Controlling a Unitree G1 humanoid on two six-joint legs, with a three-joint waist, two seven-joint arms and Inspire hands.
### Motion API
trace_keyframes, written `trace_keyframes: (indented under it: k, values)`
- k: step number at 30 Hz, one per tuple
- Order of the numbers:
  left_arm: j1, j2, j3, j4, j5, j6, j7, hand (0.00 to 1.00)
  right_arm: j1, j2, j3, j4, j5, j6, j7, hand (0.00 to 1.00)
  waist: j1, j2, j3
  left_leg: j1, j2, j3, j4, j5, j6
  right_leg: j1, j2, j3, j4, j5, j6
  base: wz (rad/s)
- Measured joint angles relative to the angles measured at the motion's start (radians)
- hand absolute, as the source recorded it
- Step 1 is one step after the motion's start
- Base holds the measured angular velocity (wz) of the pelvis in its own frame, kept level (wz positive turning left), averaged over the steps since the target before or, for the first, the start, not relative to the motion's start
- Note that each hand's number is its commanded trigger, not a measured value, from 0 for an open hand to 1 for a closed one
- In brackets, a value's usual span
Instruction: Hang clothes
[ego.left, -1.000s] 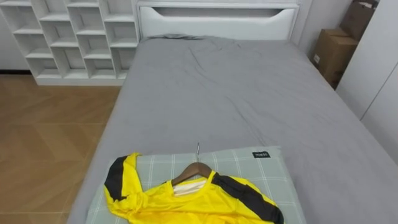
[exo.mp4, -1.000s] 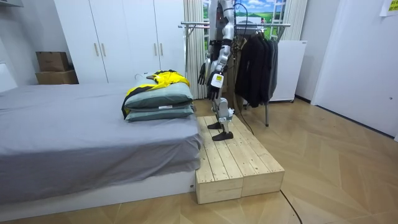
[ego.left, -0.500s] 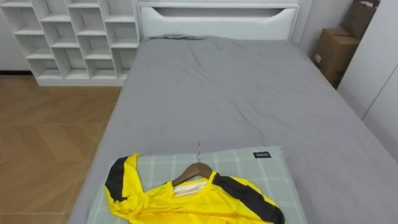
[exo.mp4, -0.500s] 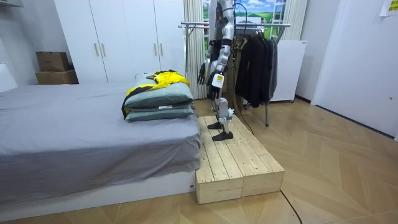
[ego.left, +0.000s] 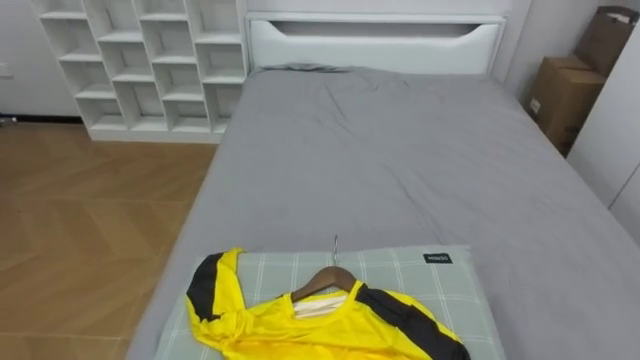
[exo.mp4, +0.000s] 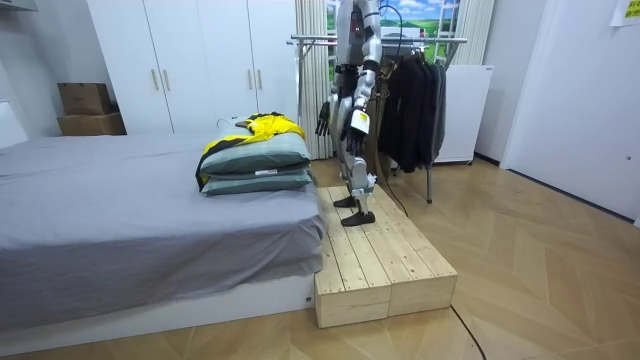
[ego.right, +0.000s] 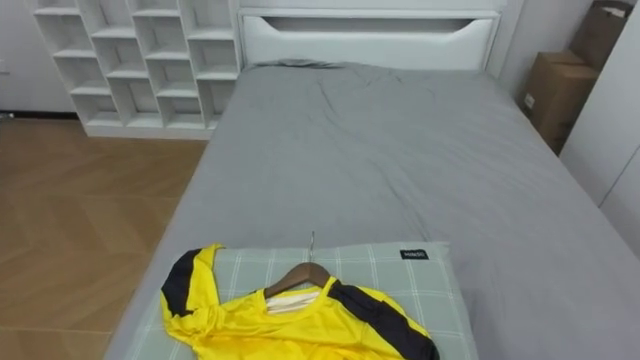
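A yellow shirt with black stripes (ego.left: 320, 325) lies on a wooden hanger (ego.left: 325, 281), on top of a green checked pillow (ego.left: 400, 272) at the foot of the grey bed (ego.left: 380, 150). The hanger's metal hook points toward the headboard. In the room view I stand upright on a wooden platform (exo.mp4: 380, 260) at the bed's foot, facing the shirt (exo.mp4: 262, 127). My right hand (exo.mp4: 324, 117) hangs before my hip, fingers loose and holding nothing. My left hand (exo.mp4: 357, 122) hangs at my side. Behind me stands a clothes rail (exo.mp4: 400, 42) with dark garments (exo.mp4: 410, 100).
White cube shelves (ego.left: 140, 60) stand on the left by the headboard (ego.left: 375, 40). Cardboard boxes (ego.left: 565, 95) and white wardrobes are on the right. Wooden floor runs along the bed's left side. Two stacked pillows (exo.mp4: 255, 168) carry the shirt.
The eye view has shifted a little to the left, the camera's own move. In the room view my left arm swung slightly back. Shirt and hanger lie as before.
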Motion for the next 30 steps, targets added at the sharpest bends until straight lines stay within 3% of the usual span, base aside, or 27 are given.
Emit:
trace_keyframes:
  k: [4,6,10,15,18,22,30]
  values:
    - [-0.004,0.012,0.004,-0.104,0.09,-0.023,0.101,0.0,-0.001,-0.001,-0.005,-0.008,-0.037,-0.004,-0.004,0.0,0.001,0.001,-0.0002,0.0,-0.002,-0.012,0.0,0.0,0.0,0.001,0.0,-0.004,0.0,0.0,0.0,0.04]
    - [-0.021,0.026,0.003,-0.125,0.185,-0.042,0.165,0.0,0.001,-0.002,-0.014,-0.013,-0.045,-0.004,-0.004,0.0,0.0,0.004,-0.0012,0.0,-0.004,-0.019,0.001,0.0,0.0,0.003,-0.001,-0.004,0.0,0.0,0.0,0.02]
    - [-0.024,0.029,-0.003,-0.191,0.296,-0.052,0.244,0.0,0.004,-0.003,-0.02,-0.019,-0.046,-0.004,-0.004,0.0,-0.003,0.009,-0.0015,0.001,-0.004,-0.02,0.002,0.0,0.0,0.004,-0.001,-0.005,0.0,0.0,0.0,0.01]
    - [-0.03,0.032,-0.011,-0.362,0.407,-0.052,0.316,0.0,0.004,-0.013,-0.02,-0.036,-0.044,-0.003,-0.001,0.0,-0.02,0.021,-0.0016,-0.007,-0.006,-0.033,0.005,-0.001,0.0,-0.006,-0.002,-0.016,0.0,0.0,0.0,0.06]
    - [-0.03,0.035,-0.017,-0.447,0.433,-0.052,0.346,0.0,0.005,-0.028,-0.02,-0.045,-0.035,-0.003,0.007,0.0,-0.027,0.03,-0.0069,-0.005,-0.006,-0.03,0.003,0.0,0.0,-0.005,-0.003,-0.015,0.0,0.0,0.0,-0.01]
    - [-0.038,0.041,-0.017,-0.488,0.472,-0.052,0.365,0.0,0.013,-0.034,-0.022,-0.048,-0.033,-0.002,0.015,0.0,-0.047,0.033,-0.0084,-0.001,-0.005,-0.03,0.003,0.0,0.0,0.001,-0.002,-0.016,0.0,0.0,0.0,0.0]
    - [-0.076,0.047,-0.036,-0.495,0.603,-0.03,0.365,0.0,0.031,-0.034,-0.058,-0.048,-0.008,-0.001,0.032,0.0,-0.072,0.026,-0.0029,0.015,-0.005,-0.019,-0.001,-0.001,0.0,0.009,-0.002,0.0,0.0,0.0,0.0,-0.04]
